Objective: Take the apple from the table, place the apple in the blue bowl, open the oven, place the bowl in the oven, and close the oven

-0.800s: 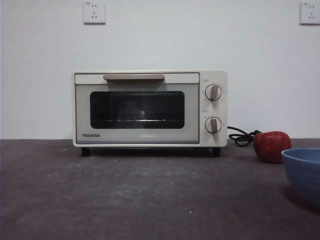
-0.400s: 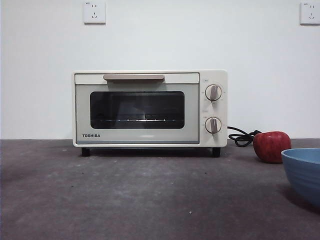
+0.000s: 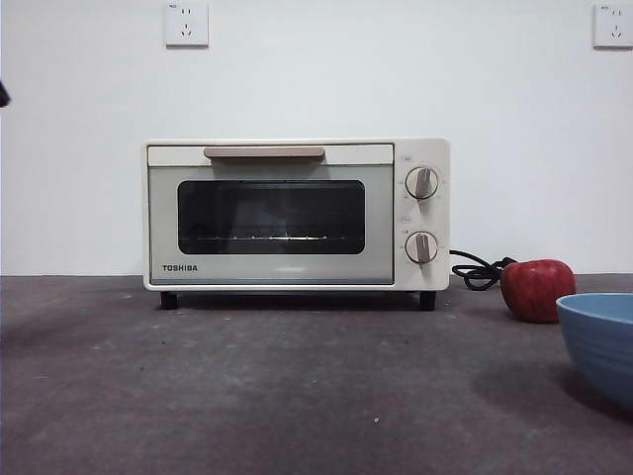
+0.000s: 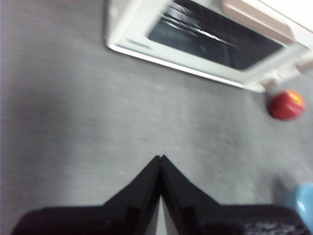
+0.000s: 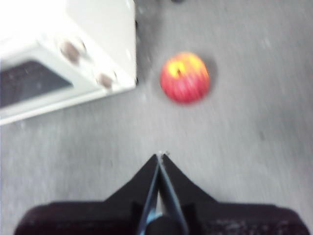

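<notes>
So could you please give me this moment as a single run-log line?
apple: on table | blue bowl: empty | oven: door closed | left gripper: shut, aloft | right gripper: shut, above table near apple

The left tool (image 4: 160, 159) hangs above the bare grey surface (image 4: 88, 122), its two black jaws pressed together to a single point and holding nothing. Well ahead of it stands the oven (image 4: 142, 34), cream-white, with its dark glass door (image 4: 215, 41) shut and the beige handle (image 4: 257, 19) along the door's edge. The apple (image 4: 286, 105) lies on the surface just off the oven's corner, red with a yellowish patch. A pale blue edge of the bowl (image 4: 302, 203) shows at the frame's border, apart from the apple. The picture is somewhat blurred.
</notes>
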Motion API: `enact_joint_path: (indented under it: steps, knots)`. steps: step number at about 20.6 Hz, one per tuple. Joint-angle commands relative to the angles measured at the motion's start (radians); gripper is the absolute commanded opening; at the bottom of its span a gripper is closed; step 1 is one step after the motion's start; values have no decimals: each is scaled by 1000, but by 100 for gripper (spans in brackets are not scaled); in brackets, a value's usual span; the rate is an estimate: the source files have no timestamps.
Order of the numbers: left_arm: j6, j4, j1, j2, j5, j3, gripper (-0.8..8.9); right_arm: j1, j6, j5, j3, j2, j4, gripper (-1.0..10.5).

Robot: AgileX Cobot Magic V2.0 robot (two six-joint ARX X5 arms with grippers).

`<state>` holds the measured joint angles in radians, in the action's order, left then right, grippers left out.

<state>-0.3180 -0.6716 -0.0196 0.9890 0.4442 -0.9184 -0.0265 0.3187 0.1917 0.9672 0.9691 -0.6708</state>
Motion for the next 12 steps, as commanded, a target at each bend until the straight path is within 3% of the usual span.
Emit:
enact_joint_path:
  steps: [1, 6, 10, 12]
  knots:
    - [53, -16, 1, 14, 29, 0, -4, 0, -64, 6, 66, 80, 28, -2]
    - [74, -61, 2, 16, 35, 0, -4, -5, -129, 13, 273, 331, 17, -3]
    - [101, -73, 2, 16, 35, 0, -4, -20, -182, 17, 470, 576, -109, 9]
    - [104, -82, 2, 16, 35, 0, -4, -20, -194, 18, 546, 682, -160, 155]
